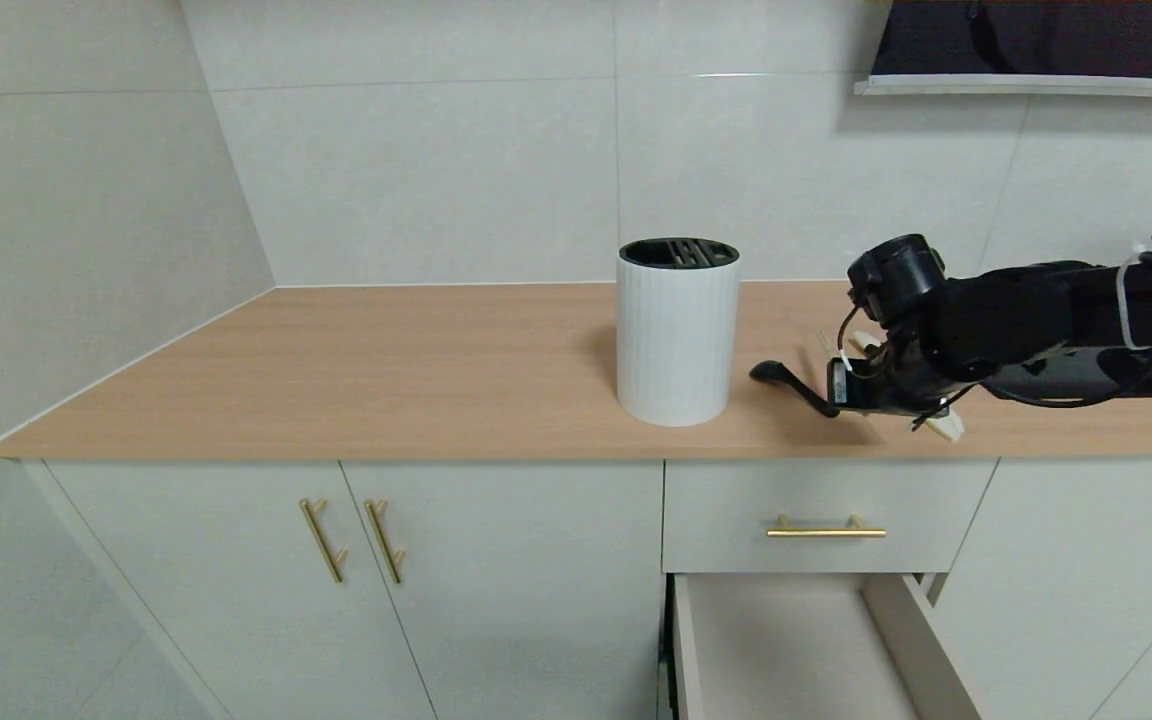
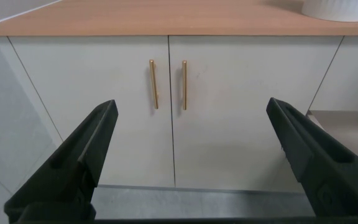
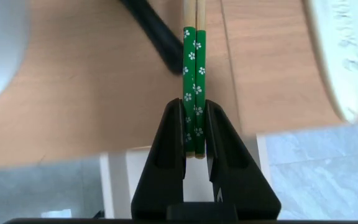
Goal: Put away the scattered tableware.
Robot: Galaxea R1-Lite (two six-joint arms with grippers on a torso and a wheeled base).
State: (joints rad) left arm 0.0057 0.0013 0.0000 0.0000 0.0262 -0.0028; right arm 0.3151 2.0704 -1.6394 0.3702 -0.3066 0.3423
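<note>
At the right of the head view, low over the countertop (image 1: 336,370), I find my right gripper (image 1: 851,385) closed tight on a pair of green flowered chopsticks (image 3: 195,56), just right of the white utensil holder (image 1: 678,335). A black utensil (image 1: 786,378) lies on the wood between holder and gripper. My left gripper (image 2: 191,107) stands wide apart, holding nothing, facing the cabinet doors (image 2: 92,124).

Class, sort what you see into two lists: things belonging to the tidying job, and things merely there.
Job: chopsticks, clamped by the right gripper; black utensil; white utensil; white holder.
Merely there: cabinet doors; tiled wall; countertop.
</note>
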